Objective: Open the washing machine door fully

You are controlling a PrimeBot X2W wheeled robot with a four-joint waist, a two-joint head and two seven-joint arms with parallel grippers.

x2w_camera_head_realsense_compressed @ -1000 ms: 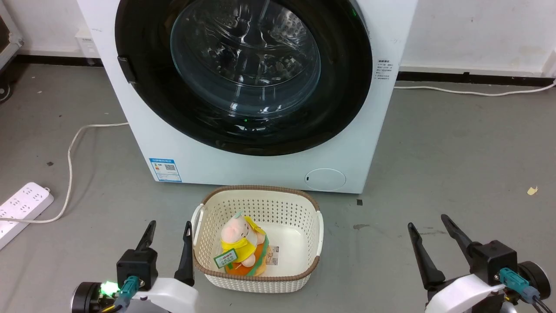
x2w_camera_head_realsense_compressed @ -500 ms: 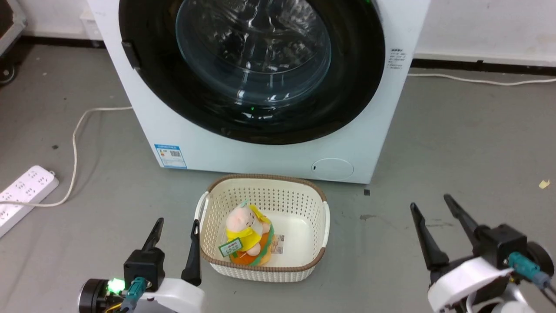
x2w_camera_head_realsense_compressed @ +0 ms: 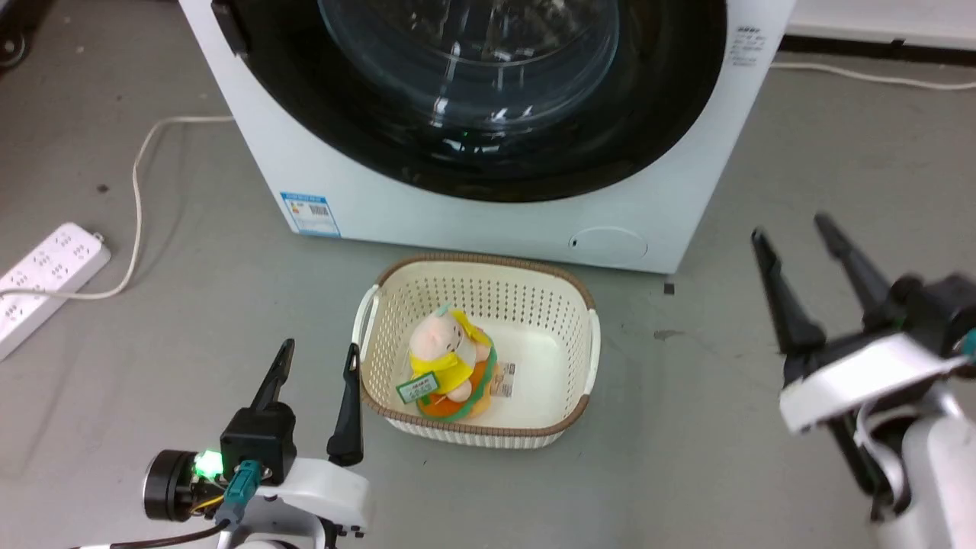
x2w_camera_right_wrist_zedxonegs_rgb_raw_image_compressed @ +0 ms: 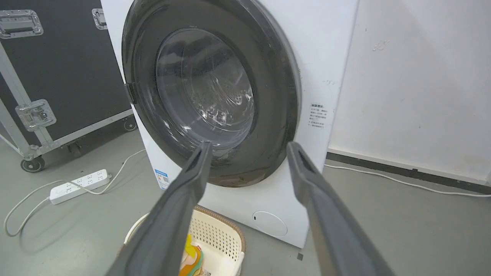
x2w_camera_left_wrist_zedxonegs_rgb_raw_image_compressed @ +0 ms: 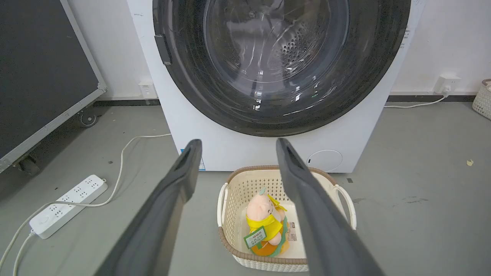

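The washing machine door [x2w_camera_head_realsense_compressed: 488, 99] is a glossy black disc with a clear glass bowl at its centre, lying flat against the white machine front; it also fills the upper left wrist view [x2w_camera_left_wrist_zedxonegs_rgb_raw_image_compressed: 280, 65] and the right wrist view [x2w_camera_right_wrist_zedxonegs_rgb_raw_image_compressed: 211, 99]. A small dark handle tab [x2w_camera_left_wrist_zedxonegs_rgb_raw_image_compressed: 163, 49] sits on its left edge. My left gripper [x2w_camera_head_realsense_compressed: 316, 358] is open well above the floor, left of the basket. My right gripper [x2w_camera_head_realsense_compressed: 793, 236] is open and raised at the right, well short of the door. Neither holds anything.
A cream basket [x2w_camera_head_realsense_compressed: 587, 358] with a plush toy [x2w_camera_head_realsense_compressed: 450, 370] stands on the floor right before the machine. A white power strip [x2w_camera_head_realsense_compressed: 42, 286] and its cord lie at the left. A black wheeled case [x2w_camera_right_wrist_zedxonegs_rgb_raw_image_compressed: 57, 69] stands left of the machine. A small round white flap [x2w_camera_head_realsense_compressed: 608, 245] sits low on the machine.
The head camera has tilted down and moved closer, so the machine slid up the view. My right gripper has risen and moved forward, blurred with motion. The left gripper has crept slightly forward.
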